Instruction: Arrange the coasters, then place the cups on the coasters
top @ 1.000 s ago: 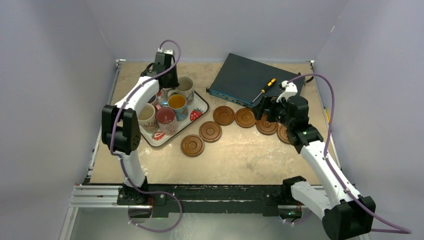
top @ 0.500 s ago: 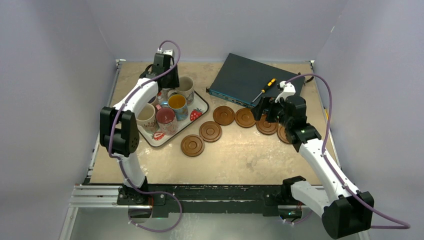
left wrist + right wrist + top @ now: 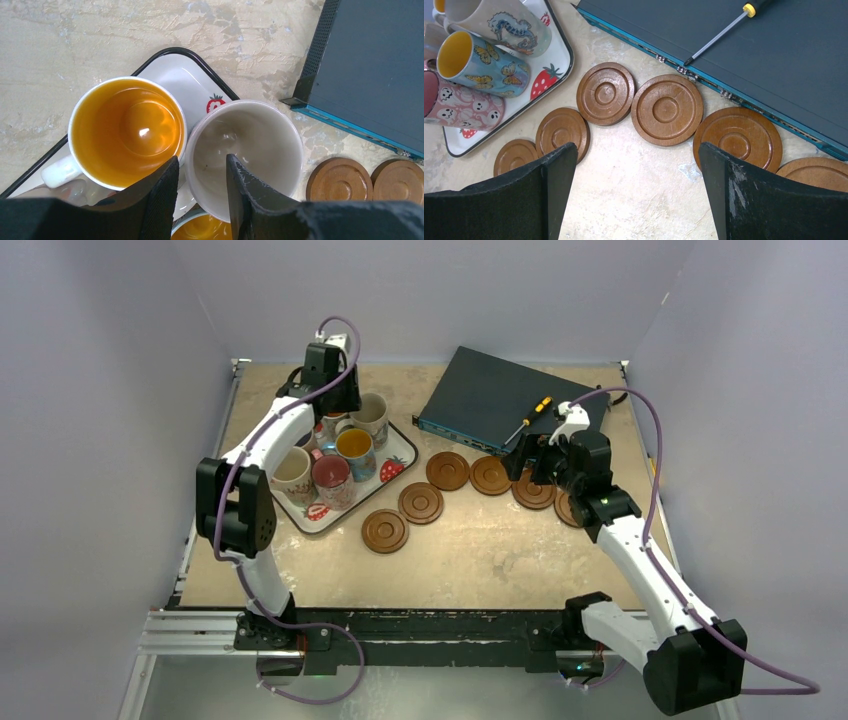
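**Coasters (image 3: 421, 503) are set out; the left arm lines up on a first cup**

Lowest in the overhead frame, six discs curve from bottom centre up and across to the right of the table (image 3: 480, 560), neighbours touching or nearly so. The last one is partly hidden under the right arm. The right gripper (image 3: 636, 150) hangs over that right-hand end with its fingers spread wide, holding nothing. The arranging part of the task looks finished.

Left of centre, the cups (image 3: 331, 477) are bunched on the strawberry tray (image 3: 396, 468), and none is on a disc yet. At the upper left, the left gripper (image 3: 200, 160) points down at the tray's far end. Its fingers stand a narrow gap apart and have been spreading. In the wrist view they frame the place where the cream cup (image 3: 250, 145) meets the orange-lined cup (image 3: 125, 130). I cannot see them clamped on either rim. My reading is that the arm is preparing to take the cream cup by its wall, which would start the second part of the task.

Against the frame from a second ago, the discs and cups lie exactly as they did. The left elbow has sunk toward the lower left and its wrist has edged toward the top. The right arm has barely shifted.
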Robot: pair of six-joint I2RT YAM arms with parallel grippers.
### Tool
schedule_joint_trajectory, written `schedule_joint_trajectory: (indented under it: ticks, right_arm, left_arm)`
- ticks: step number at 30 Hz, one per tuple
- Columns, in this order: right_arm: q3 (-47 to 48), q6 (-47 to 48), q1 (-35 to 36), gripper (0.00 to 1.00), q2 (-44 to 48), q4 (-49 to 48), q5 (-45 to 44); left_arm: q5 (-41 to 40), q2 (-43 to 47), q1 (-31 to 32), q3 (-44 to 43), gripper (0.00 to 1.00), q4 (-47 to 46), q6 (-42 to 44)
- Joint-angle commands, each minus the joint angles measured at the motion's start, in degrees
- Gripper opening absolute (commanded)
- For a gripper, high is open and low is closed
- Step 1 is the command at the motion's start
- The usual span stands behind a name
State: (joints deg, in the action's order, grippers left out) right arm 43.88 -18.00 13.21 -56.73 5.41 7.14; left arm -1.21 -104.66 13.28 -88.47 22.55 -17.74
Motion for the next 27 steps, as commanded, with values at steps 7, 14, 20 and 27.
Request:
schedule_joint_trajectory:
  ticks: [7, 14, 20, 27]
  right_arm:
    - [-0.08, -0.36, 0.23, 0.94, 0.82, -1.77, 0.43]
    - [-0.23, -0.28, 0.29, 0.94, 0.84, -1.63, 0.11]
    - [-0.32, -0.26, 0.23, 0.94, 0.83, -1.76, 0.07]
    - [-0.85, -0.25, 0.28, 0.94, 0.57, -2.2, 0.16]
  left_arm:
    - [2.97, -1.31, 0.49, -2.34, 0.33, 1.59, 0.78]
    - [3.5, -1.53, 1.57, -2.17, 0.32, 1.3, 1.25]
    - [2.46, -2.27, 3.15, -2.26, 0.32, 1.76, 2.29]
    - [3.8, -5.55, 3.59, -4.18, 0.3, 3.18, 2.35]
